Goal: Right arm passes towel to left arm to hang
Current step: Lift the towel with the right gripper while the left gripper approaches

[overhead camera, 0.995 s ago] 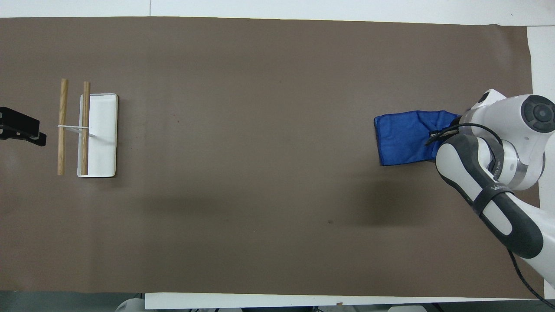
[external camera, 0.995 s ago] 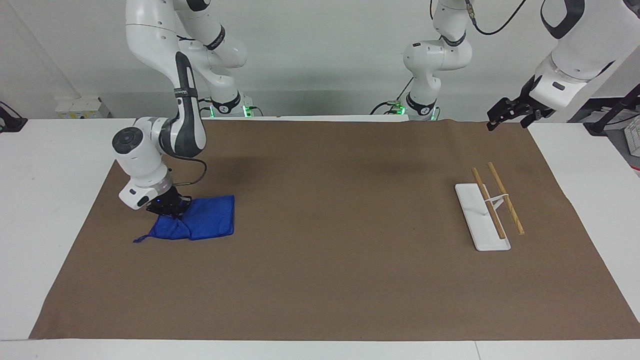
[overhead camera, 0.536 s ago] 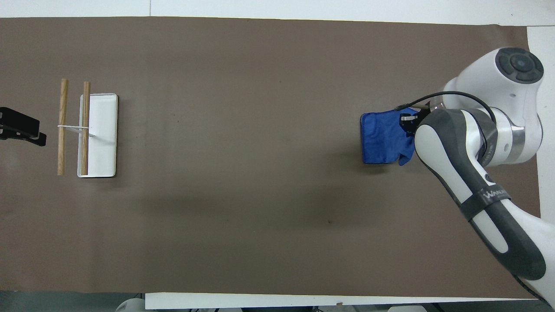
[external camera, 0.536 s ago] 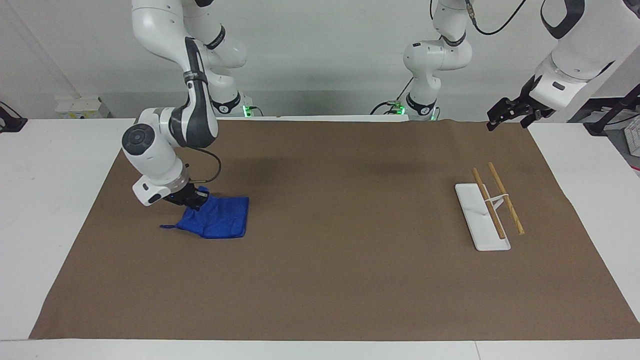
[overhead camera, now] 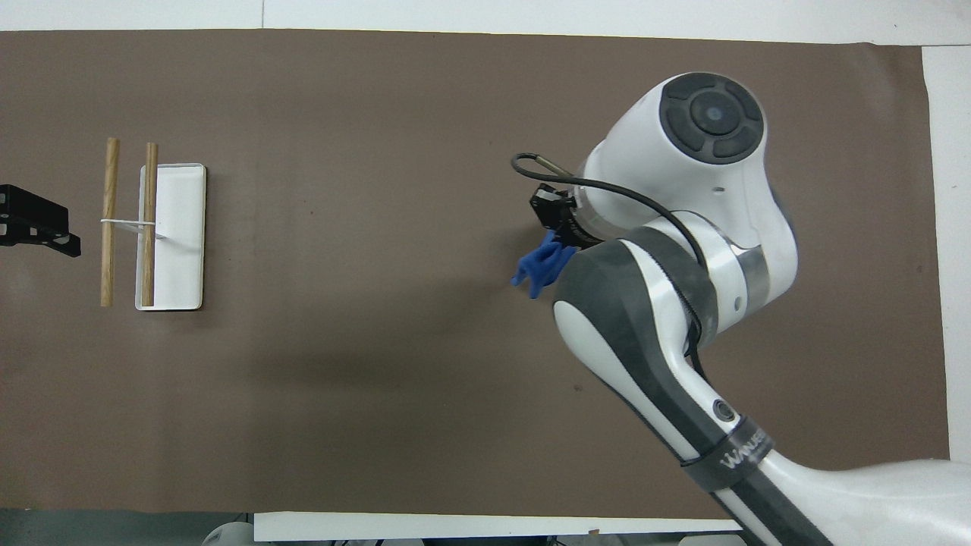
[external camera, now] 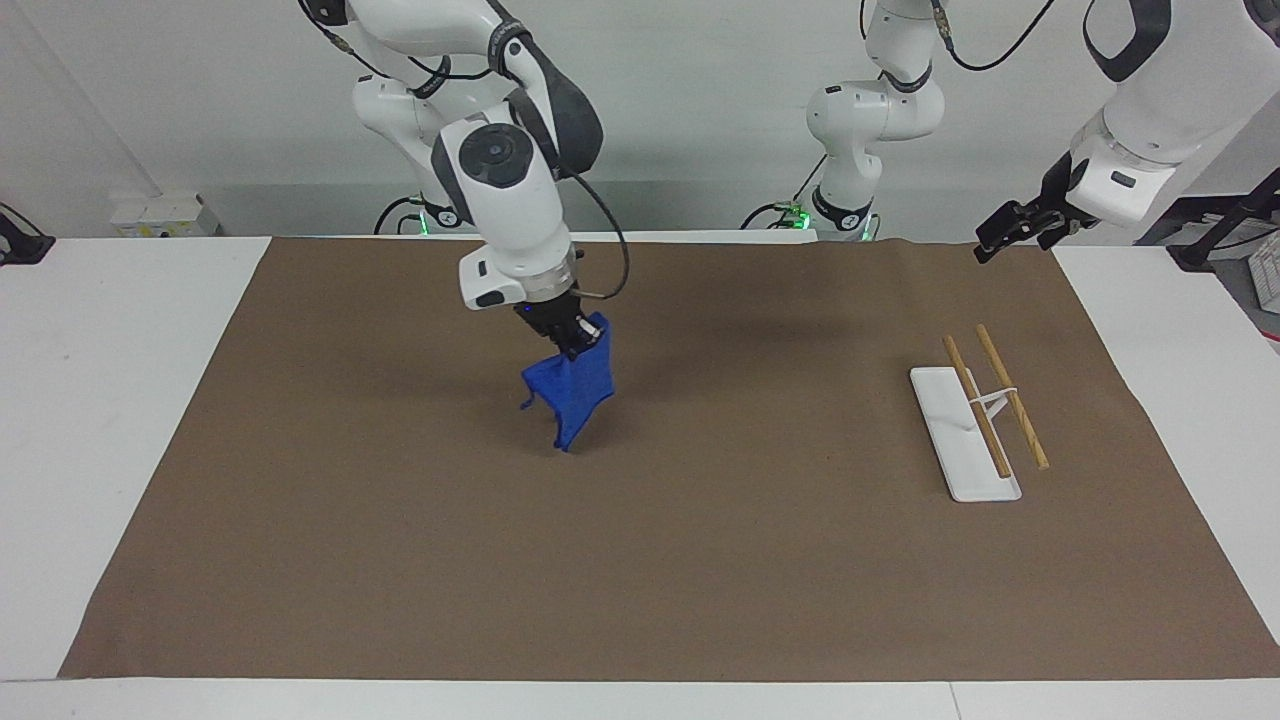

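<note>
My right gripper (external camera: 570, 338) is shut on the top of the blue towel (external camera: 572, 392), which hangs bunched below it in the air over the middle of the brown mat. In the overhead view the right arm covers most of the towel (overhead camera: 540, 265); only a blue fold shows beside the wrist. My left gripper (external camera: 1010, 232) waits in the air over the mat's edge at the left arm's end, apart from the towel; it shows at the edge of the overhead view (overhead camera: 34, 227).
A white tray base (external camera: 950, 440) carries a small rack with two wooden rods (external camera: 1010, 395) at the left arm's end of the brown mat (external camera: 700, 560); the rack also shows in the overhead view (overhead camera: 129, 224). White table borders the mat.
My right gripper has lifted the towel off the mat and carried it from the right arm's end toward the middle. The towel now hangs free. The left arm has barely moved.
</note>
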Controlling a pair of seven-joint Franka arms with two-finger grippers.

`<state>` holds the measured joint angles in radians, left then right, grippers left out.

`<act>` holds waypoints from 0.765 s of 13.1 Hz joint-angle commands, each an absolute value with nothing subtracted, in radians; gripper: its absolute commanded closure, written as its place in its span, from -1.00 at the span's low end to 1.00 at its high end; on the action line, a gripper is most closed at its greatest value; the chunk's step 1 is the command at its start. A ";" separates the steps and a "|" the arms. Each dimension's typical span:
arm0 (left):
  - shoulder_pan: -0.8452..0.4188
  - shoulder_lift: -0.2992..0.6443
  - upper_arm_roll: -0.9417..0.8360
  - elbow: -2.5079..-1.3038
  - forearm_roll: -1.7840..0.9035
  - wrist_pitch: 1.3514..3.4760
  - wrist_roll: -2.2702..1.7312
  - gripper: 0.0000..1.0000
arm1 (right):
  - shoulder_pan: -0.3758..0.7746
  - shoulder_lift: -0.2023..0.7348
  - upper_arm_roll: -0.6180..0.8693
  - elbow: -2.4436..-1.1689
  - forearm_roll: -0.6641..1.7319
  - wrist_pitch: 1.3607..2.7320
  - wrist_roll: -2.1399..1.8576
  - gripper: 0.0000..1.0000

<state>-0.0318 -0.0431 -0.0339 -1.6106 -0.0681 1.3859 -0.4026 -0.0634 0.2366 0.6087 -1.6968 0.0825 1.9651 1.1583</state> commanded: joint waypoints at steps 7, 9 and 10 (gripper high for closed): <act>-0.089 -0.166 -0.044 -1.934 -0.365 1.767 -1.375 -1.00 | -0.075 0.411 0.934 -1.603 0.267 2.467 1.575 1.00; -0.097 -0.169 -0.044 -1.942 -0.386 1.789 -1.451 -1.00 | -0.071 0.425 0.982 -1.603 0.265 2.615 1.685 1.00; -0.097 -0.178 -0.044 -1.950 -0.396 1.780 -1.480 -1.00 | -0.058 0.429 0.988 -1.603 0.265 2.658 1.715 1.00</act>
